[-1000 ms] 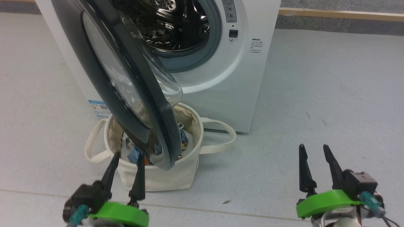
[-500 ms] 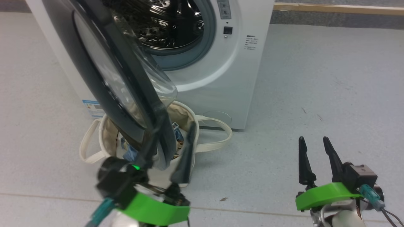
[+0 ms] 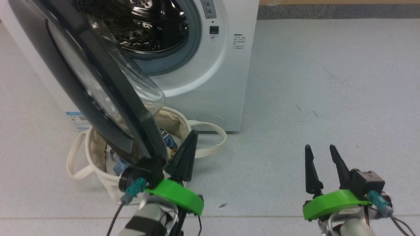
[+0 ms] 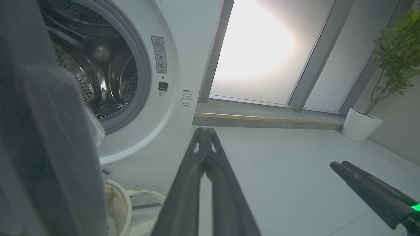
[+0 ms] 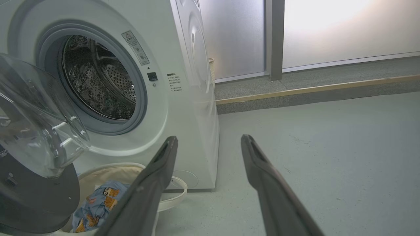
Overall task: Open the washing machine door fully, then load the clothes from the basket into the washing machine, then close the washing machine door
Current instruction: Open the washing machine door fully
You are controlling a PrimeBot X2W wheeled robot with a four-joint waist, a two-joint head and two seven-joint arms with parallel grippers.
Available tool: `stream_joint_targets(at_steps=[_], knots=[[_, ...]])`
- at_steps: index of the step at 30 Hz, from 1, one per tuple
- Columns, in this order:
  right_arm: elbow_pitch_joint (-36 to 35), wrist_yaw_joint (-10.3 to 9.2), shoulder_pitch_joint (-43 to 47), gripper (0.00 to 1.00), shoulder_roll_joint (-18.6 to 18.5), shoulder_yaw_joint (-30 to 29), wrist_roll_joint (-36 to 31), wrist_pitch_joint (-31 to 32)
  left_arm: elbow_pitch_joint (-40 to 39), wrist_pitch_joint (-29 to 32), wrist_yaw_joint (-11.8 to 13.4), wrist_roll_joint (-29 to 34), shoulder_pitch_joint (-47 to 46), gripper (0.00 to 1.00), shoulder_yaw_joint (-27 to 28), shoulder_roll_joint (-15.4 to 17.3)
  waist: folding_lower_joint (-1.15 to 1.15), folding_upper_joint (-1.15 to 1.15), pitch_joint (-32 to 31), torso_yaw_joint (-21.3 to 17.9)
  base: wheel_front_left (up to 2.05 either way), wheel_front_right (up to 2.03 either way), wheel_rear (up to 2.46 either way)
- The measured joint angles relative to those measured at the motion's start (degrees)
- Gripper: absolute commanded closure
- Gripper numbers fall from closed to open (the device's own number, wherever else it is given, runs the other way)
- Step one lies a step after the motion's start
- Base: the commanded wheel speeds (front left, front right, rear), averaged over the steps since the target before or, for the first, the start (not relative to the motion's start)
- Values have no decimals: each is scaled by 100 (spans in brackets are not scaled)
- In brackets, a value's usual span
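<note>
Left gripper (image 3: 192,137) has closed: fingers now together, empty, just right of the washing machine door (image 3: 98,82) lower edge, by the basket (image 3: 105,183). Right gripper (image 3: 320,149) unchanged, fingers apart.

The washing machine (image 3: 210,91) is white, its drum mouth ringed in grey around shiny perforated steel, with a small blue sticker (image 3: 74,117) low on the front. The washing machine door (image 3: 82,82) has a glossy black rim and a clear glass centre. The basket (image 3: 98,173) is plain cream canvas. The clothes (image 5: 93,206) are light blue, printed with orange-brown and cream cartoon figures. The floor (image 3: 328,82) is pale grey, faintly speckled. The left pincer (image 4: 205,131) and right pincer (image 3: 320,147) have black fingers on bright green mounts. A plant (image 4: 397,59) has green leaves in a white pot.
</note>
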Motion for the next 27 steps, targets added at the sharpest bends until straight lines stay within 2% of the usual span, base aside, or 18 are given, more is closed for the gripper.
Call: stream_joint_targets(at_steps=[5,7,13,27], knots=[[75,0,-34,0,0,77,49,0,257,0,226,-12,-272,100,59,-8,0,0,-19,-60,0,0,0],[83,0,-97,0,0,154,55,0,490,1,402,20,-280,100,162,-8,0,0,-24,-53,0,0,0],[134,0,-99,0,-1,240,98,0,998,1,582,-42,-398,100,377,-12,0,0,-40,22,0,0,0],[180,0,-94,0,-1,387,115,0,975,1,568,-91,-299,100,659,-120,0,0,-45,309,0,0,0]])
